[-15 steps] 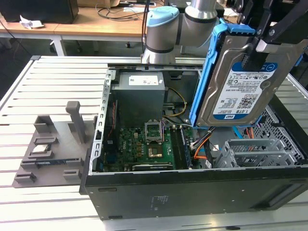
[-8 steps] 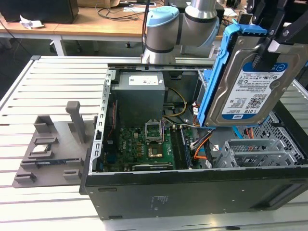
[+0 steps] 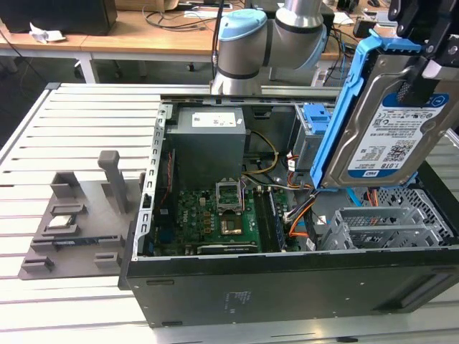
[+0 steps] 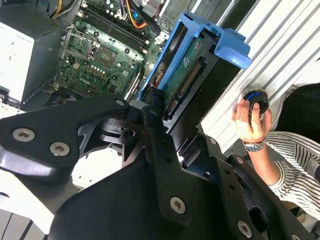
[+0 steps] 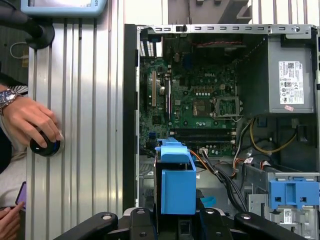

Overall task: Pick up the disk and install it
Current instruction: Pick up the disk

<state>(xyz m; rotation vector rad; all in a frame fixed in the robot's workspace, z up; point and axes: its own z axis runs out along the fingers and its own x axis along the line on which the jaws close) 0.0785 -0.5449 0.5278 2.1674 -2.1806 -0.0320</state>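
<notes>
One risk: inside the open black computer case (image 3: 237, 294), loose orange cables (image 3: 300, 218) lie just beside the perforated grey metal drive cage (image 3: 387, 226), so a tilted descent could snag them or jam a rail. The flat silver metal disk (image 3: 391, 122) with blue plastic rails hangs above that case, its upper end gripped tight between the fingers of the black pincer (image 3: 423, 43).

Silver disk (image 3: 394, 136) with white label and blue rails, raised nearly upright, upper right of the exterior view.

Green motherboard (image 3: 192, 215), grey power supply (image 3: 208, 143), grey fixture (image 3: 80, 215), slatted table (image 3: 86, 118)
</notes>
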